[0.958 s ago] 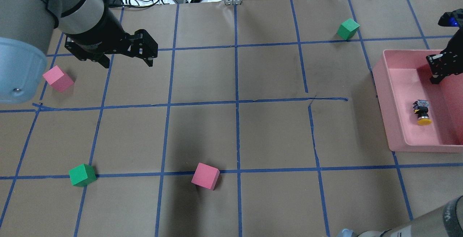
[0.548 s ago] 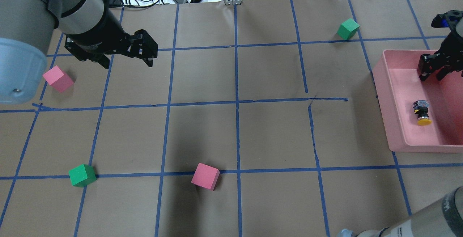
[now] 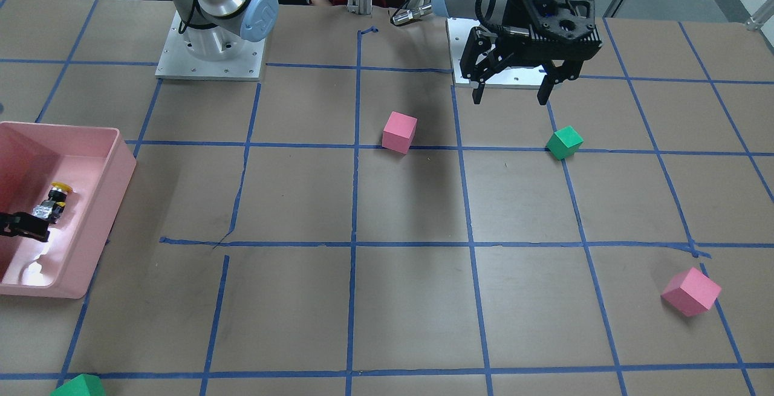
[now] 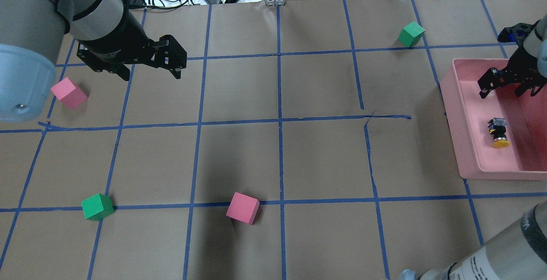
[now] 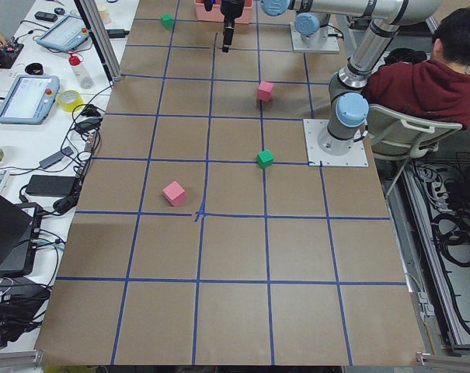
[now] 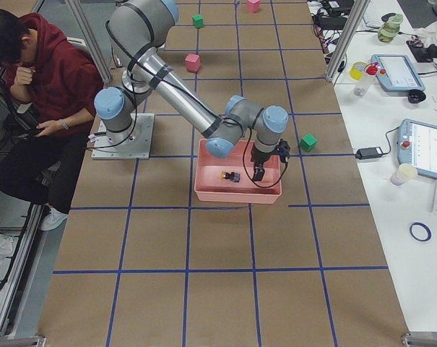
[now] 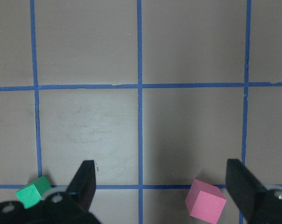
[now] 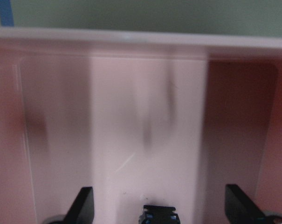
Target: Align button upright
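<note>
The button point(image 4: 498, 132) lies on its side in the pink bin point(image 4: 453, 113), yellow cap toward the robot and contact block toward the far end. It also shows in the front view point(image 3: 53, 199) and the right side view point(image 6: 230, 176). My right gripper point(image 4: 501, 89) is open and empty, low over the bin's far end, just beyond the button. In the right wrist view the contact block point(image 8: 159, 215) sits at the bottom edge between the spread fingers point(image 8: 83, 205). My left gripper point(image 4: 149, 72) is open and empty, raised above the far left of the table.
Foam cubes lie on the taped brown paper: a pink cube point(image 4: 68, 93) and a green cube point(image 4: 97, 206) at the left, a pink cube point(image 4: 242, 207) near the front middle, a green cube point(image 4: 411, 33) far right. Cables lie beyond the far edge.
My right gripper has shifted left over the bin's far end and opened, so both open fingers now show. The button and the left arm have not moved.
</note>
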`<state>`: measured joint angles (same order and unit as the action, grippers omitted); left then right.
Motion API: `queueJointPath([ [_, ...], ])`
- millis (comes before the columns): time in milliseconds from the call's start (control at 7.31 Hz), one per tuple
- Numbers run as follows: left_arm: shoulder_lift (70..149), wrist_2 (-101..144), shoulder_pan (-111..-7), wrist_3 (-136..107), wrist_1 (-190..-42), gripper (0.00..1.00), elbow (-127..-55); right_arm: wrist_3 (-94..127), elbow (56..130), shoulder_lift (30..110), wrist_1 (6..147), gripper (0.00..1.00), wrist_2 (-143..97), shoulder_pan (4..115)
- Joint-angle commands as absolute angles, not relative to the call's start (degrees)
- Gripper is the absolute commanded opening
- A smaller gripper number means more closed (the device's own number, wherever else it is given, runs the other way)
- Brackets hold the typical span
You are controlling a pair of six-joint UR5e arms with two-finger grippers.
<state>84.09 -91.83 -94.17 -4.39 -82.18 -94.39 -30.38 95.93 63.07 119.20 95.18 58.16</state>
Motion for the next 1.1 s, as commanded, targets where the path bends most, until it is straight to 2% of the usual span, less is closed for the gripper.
queueJointPath([
  [0, 84.02, -91.85, -94.13, -4.39, -82.18, 1.0, -94.39, -30.32, 96.33, 61.27, 120.23, 0.99, 95.71, 58.1],
  [137, 84.02, -91.93, -94.13, -4.39, -82.18, 1.0, -94.39, -30.06, 96.33, 60.65, 120.41, 0.71, 95.1, 58.01],
  [274, 83.76, -92.28, -94.13, -4.39, -82.26, 1.0, -94.31, -29.36, 96.33, 60.56, 120.32, 0.36, 95.1, 58.01],
  [411, 83.76, -92.37, -94.22, -4.39, -82.18, 1.0, -94.31, -29.36, 96.33, 60.56, 120.32, 0.13, 95.36, 58.01],
  [548, 83.85, -91.94, -94.31, -4.39, -82.26, 1.0, -94.39, -29.27, 96.33, 60.56, 120.06, 0.0, 95.8, 58.01],
  [958, 84.02, -91.32, -94.48, -4.39, -82.18, 1.0, -94.31, -26.21, 95.46, 62.3, 119.27, 0.0, 95.36, 58.01],
])
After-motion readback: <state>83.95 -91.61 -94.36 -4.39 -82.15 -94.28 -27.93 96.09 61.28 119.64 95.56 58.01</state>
